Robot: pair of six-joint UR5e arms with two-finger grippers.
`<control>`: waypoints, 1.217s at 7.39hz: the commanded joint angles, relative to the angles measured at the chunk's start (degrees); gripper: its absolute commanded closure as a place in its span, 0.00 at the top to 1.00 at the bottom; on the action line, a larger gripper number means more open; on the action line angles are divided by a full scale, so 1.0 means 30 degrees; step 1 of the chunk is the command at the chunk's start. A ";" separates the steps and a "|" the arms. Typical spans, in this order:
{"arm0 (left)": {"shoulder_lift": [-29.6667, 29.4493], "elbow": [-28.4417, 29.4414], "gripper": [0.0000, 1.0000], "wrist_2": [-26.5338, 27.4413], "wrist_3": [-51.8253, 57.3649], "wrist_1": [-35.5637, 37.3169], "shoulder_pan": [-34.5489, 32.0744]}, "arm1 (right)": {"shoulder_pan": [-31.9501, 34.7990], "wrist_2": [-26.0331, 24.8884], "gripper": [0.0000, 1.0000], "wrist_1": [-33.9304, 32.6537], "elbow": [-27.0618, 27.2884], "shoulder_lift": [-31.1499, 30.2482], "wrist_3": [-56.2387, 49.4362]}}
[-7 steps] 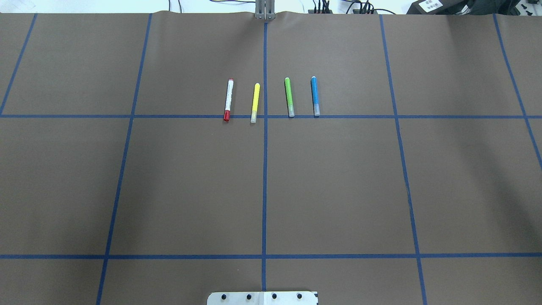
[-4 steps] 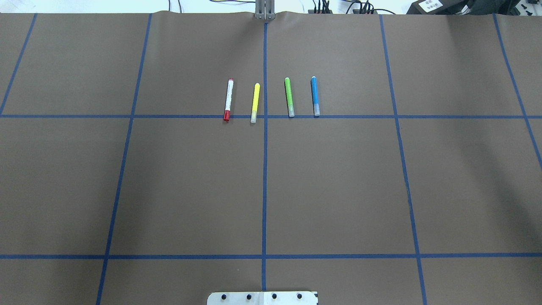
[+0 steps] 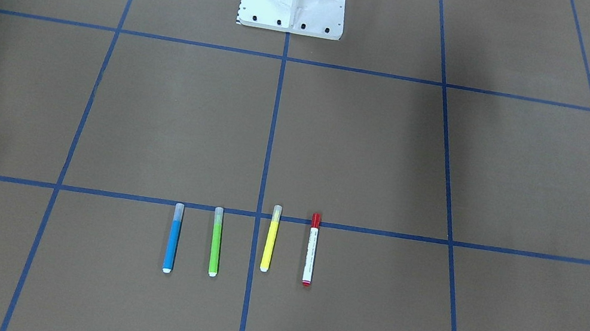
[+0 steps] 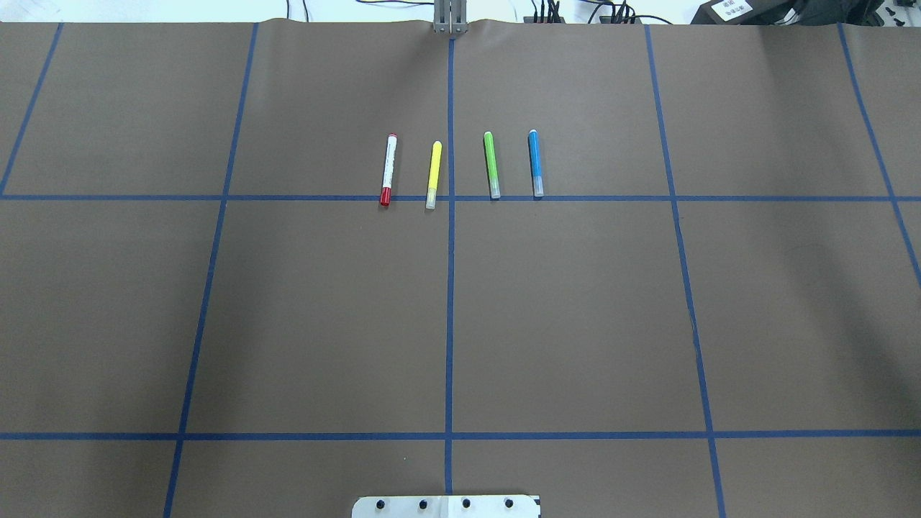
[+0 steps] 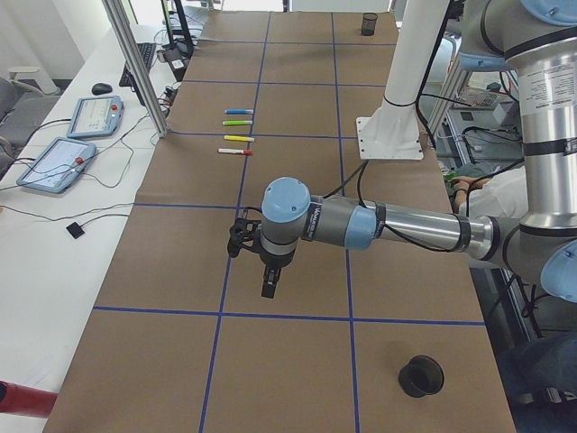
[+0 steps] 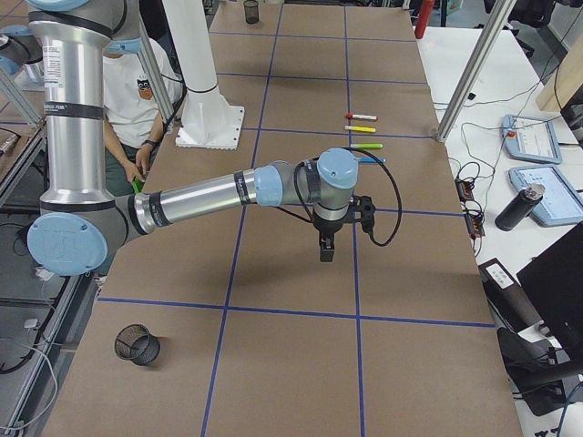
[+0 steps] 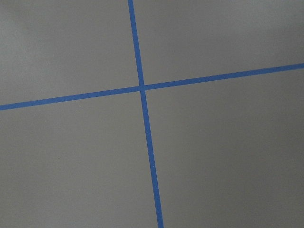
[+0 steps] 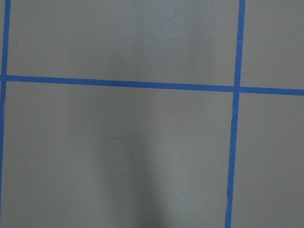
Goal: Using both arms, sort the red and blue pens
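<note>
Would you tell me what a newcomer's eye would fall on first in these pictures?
Four markers lie in a row on the brown table: red pen, yellow marker, green marker, blue pen, capped ends at a blue tape line. The left arm and right arm reach out over the table well apart from them, left pincer and right pincer pointing down.
</note>
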 commanded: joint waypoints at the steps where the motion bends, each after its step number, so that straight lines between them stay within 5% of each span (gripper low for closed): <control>1: -0.0111 0.0243 0.99 0.0013 0.0000 -0.0068 0.0016 | -0.0119 0.0196 1.00 0.0023 0.0030 -0.0010 -0.0047; 4: -0.0809 0.0302 0.99 -0.0045 -0.0698 -0.0039 0.0539 | -0.0148 0.0372 1.00 -0.0006 -0.0027 -0.0039 -0.0018; 9: -0.3969 -0.0315 0.99 -0.0423 -0.4637 0.0107 0.5545 | -0.0206 0.1046 1.00 0.0023 -0.0318 0.0019 -0.0076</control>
